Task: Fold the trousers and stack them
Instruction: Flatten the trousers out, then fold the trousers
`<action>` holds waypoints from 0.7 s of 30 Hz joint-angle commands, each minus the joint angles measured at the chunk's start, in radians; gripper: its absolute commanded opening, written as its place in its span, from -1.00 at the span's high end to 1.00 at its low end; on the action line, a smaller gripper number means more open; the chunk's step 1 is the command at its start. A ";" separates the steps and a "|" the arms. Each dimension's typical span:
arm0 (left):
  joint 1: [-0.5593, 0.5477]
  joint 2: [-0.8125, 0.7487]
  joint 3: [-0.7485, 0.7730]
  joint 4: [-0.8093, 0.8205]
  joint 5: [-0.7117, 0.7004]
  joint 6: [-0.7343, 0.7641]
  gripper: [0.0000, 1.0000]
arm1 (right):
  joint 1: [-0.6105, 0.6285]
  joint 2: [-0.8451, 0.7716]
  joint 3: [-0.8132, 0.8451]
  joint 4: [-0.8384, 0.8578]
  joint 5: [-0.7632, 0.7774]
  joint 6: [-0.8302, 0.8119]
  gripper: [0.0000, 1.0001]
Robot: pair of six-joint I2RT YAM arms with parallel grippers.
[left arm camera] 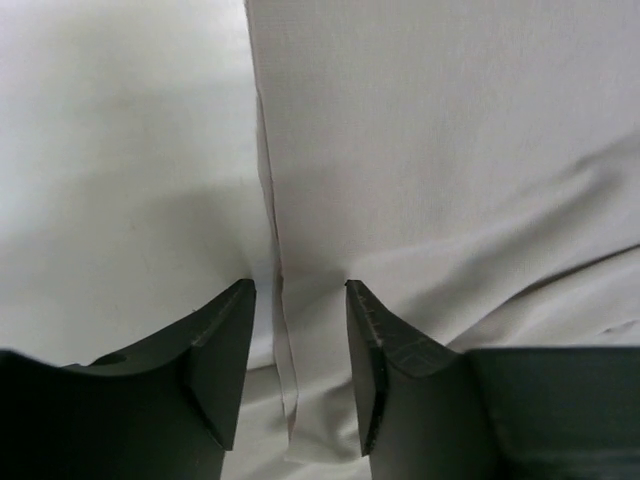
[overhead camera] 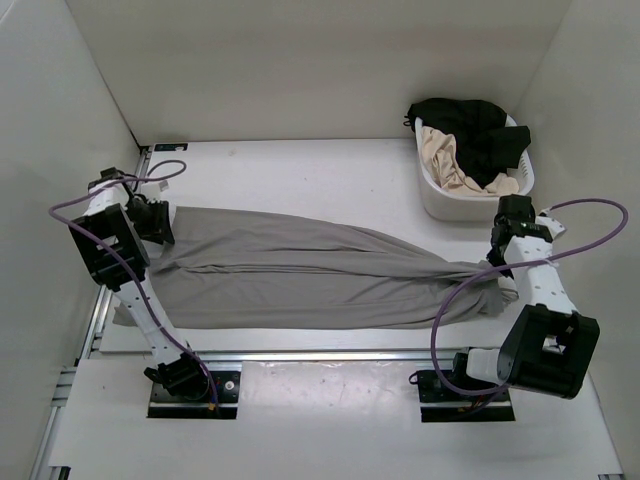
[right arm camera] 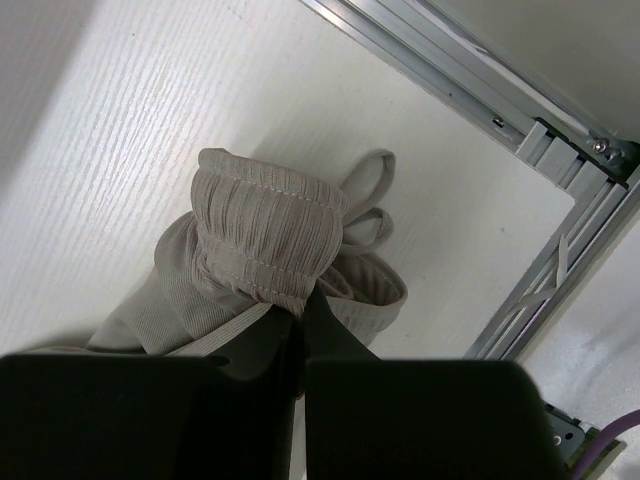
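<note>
Top external view: the white table (overhead camera: 330, 165) carries the trousers (overhead camera: 300, 270), which lie flat and stretched lengthwise across its middle, from the left arm to the right arm. The fabric is plain mid-grey, thin and soft. It is spread wide at the left end and tapers to a gathered bunch at the right end. Long shallow creases run along its length.

A white basket (overhead camera: 435, 195) stands at the far right corner, apart from the trousers. It holds a black garment (overhead camera: 470, 120) and a beige garment (overhead camera: 445, 150).

Left gripper (overhead camera: 160, 222): positioned at the far left corner of the trousers. In the left wrist view, the left gripper (left arm camera: 298, 290) has its jaws parted. A folded edge of the trousers (left arm camera: 450, 150) runs into the gap. Neither finger visibly presses on it.

Right gripper (overhead camera: 500, 262): positioned at the gathered right end. In the right wrist view, the right gripper (right arm camera: 300, 305) has its jaws closed together, pinching the cloth just below the ribbed elastic waistband (right arm camera: 265, 230). A thin fabric loop (right arm camera: 370, 200) projects from the bunch.
</note>
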 commanded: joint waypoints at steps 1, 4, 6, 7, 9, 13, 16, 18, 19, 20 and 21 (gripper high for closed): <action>-0.012 0.020 0.035 0.035 0.060 -0.025 -0.01 | -0.006 -0.041 0.014 -0.026 0.049 -0.002 1.00; -0.012 0.020 0.044 0.035 0.060 -0.025 0.10 | -0.006 -0.041 0.014 -0.026 0.049 -0.002 1.00; -0.024 0.020 0.044 0.035 0.035 -0.025 0.37 | -0.006 -0.041 0.014 -0.026 0.058 -0.002 1.00; -0.024 0.029 0.044 0.035 0.011 -0.015 0.54 | -0.006 -0.041 0.014 -0.026 0.058 -0.002 1.00; -0.033 0.029 0.044 0.035 -0.022 -0.015 0.70 | -0.006 -0.041 0.023 -0.026 0.058 0.007 1.00; -0.033 0.029 0.033 0.026 -0.022 -0.005 0.72 | -0.006 -0.041 0.034 -0.017 0.058 0.007 1.00; -0.033 0.020 0.078 0.026 -0.022 -0.005 0.72 | -0.006 -0.031 0.061 -0.008 0.058 0.007 1.00; -0.033 0.000 0.131 0.026 -0.022 -0.016 0.72 | -0.006 -0.020 0.091 -0.008 0.058 -0.002 1.00; -0.033 0.000 0.203 0.026 -0.022 -0.025 0.72 | -0.015 -0.003 0.112 0.002 0.058 -0.002 1.00; -0.033 -0.009 0.245 0.015 -0.022 -0.025 0.72 | -0.015 0.018 0.167 0.002 0.058 -0.002 1.00; -0.033 -0.018 0.291 0.000 -0.013 -0.025 0.72 | -0.015 0.031 0.199 -0.007 0.058 -0.014 1.00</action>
